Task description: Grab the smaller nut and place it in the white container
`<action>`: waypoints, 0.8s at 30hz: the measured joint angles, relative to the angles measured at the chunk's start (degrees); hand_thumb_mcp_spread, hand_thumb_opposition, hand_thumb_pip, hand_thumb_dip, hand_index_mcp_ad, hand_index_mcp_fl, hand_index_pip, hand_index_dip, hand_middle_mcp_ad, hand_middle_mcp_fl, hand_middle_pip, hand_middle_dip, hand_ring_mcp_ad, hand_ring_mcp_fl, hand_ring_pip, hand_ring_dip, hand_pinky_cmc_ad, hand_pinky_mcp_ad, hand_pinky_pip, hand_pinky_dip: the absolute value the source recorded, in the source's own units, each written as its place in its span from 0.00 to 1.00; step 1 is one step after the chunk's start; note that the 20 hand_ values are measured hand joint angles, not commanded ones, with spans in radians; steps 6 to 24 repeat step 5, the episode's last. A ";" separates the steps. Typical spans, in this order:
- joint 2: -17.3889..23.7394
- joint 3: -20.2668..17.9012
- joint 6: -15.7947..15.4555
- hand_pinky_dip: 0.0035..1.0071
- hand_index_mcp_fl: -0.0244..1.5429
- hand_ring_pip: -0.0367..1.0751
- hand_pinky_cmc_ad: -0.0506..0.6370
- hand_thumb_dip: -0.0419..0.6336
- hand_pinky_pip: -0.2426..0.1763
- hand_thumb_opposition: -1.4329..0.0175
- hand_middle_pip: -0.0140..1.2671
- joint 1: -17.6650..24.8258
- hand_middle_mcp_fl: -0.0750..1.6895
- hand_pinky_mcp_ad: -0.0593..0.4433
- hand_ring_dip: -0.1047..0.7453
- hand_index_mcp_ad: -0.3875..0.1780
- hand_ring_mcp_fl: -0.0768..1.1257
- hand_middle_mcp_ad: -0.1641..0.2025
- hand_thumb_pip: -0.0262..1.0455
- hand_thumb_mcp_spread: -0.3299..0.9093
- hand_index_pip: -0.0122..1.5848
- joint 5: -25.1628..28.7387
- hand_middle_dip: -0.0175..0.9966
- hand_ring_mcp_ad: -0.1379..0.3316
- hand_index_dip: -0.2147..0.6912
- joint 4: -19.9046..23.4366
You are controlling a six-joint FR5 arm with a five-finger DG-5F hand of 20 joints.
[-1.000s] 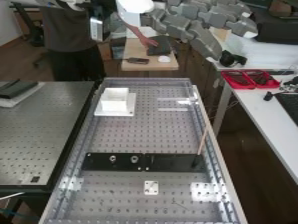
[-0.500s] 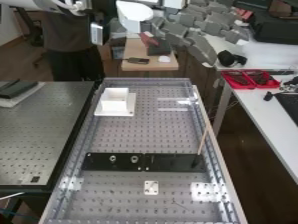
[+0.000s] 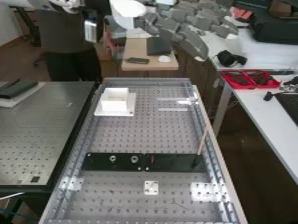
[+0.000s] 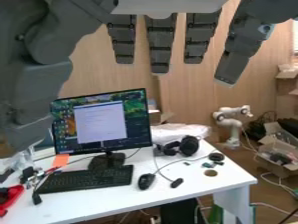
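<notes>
1. Hand [image 3: 191,44]: shifted leftward across the high view; released, fingers straight, high beyond the bench.
2. White container [image 3: 116,104]: on a white plate [image 3: 131,106], bench's far part.
3. Larger nut [image 3: 113,159], bearing [image 3: 134,159]: side by side, apart, on black bar [image 3: 174,162].
4. Smaller nut: too small to tell.

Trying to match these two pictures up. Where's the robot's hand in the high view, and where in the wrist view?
High view: the hand is at the top edge, right of centre.
Wrist view: its fingers hang in front of the wooden wall.
Shared landmark: apparently the white desk with the black keyboard.
</notes>
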 joint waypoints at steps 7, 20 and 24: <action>1.33 -1.28 -0.58 0.58 0.06 0.12 0.63 0.21 0.35 0.51 0.12 -0.82 0.09 0.71 0.22 0.51 0.07 0.65 0.42 0.48 0.08 -2.18 0.23 0.64 0.41 0.62; 1.33 -1.28 -0.58 0.58 0.06 0.12 0.63 0.21 0.35 0.51 0.12 -0.82 0.09 0.71 0.22 0.51 0.07 0.65 0.42 0.48 0.08 -2.18 0.23 0.64 0.41 0.62; 1.33 -1.28 -0.58 0.58 0.06 0.12 0.63 0.21 0.35 0.51 0.12 -0.82 0.09 0.71 0.22 0.51 0.07 0.65 0.42 0.48 0.08 -2.18 0.23 0.64 0.41 0.62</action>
